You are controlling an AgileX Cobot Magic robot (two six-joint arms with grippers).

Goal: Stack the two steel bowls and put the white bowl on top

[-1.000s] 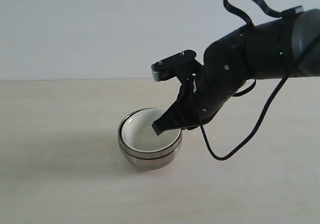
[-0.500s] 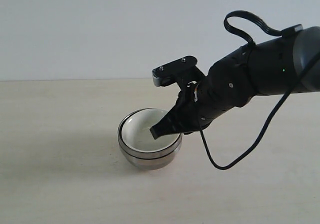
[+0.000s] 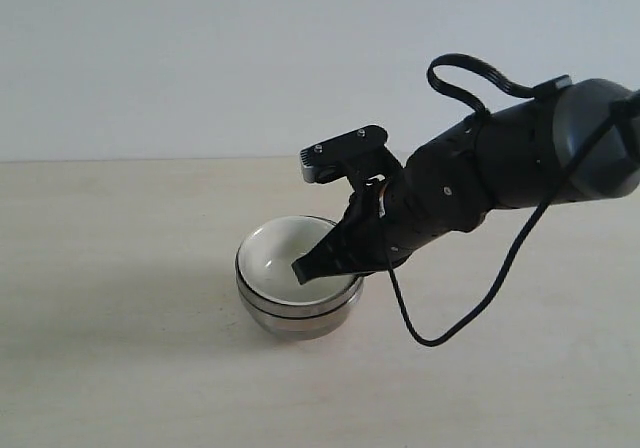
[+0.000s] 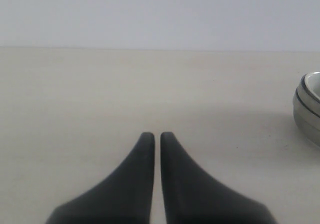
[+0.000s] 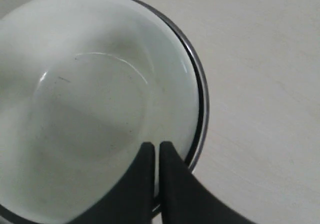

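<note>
The two steel bowls sit nested on the table, with only their stacked rims and ribbed side showing. The white bowl rests inside them on top. My right gripper is shut with nothing in it, and its tips hang just over the white bowl's right inner wall. In the right wrist view the gripper points into the white bowl, whose edge is ringed by a steel rim. My left gripper is shut and empty over bare table. The stack lies off at that view's edge.
A pale beige table spreads all around the stack, ending at a plain white wall behind. A black cable loops down from the right arm close to the table surface. My left arm is outside the exterior view.
The right arm has shifted left and a little lower, carrying its shut tips further in over the white bowl. The bowls have not moved.
</note>
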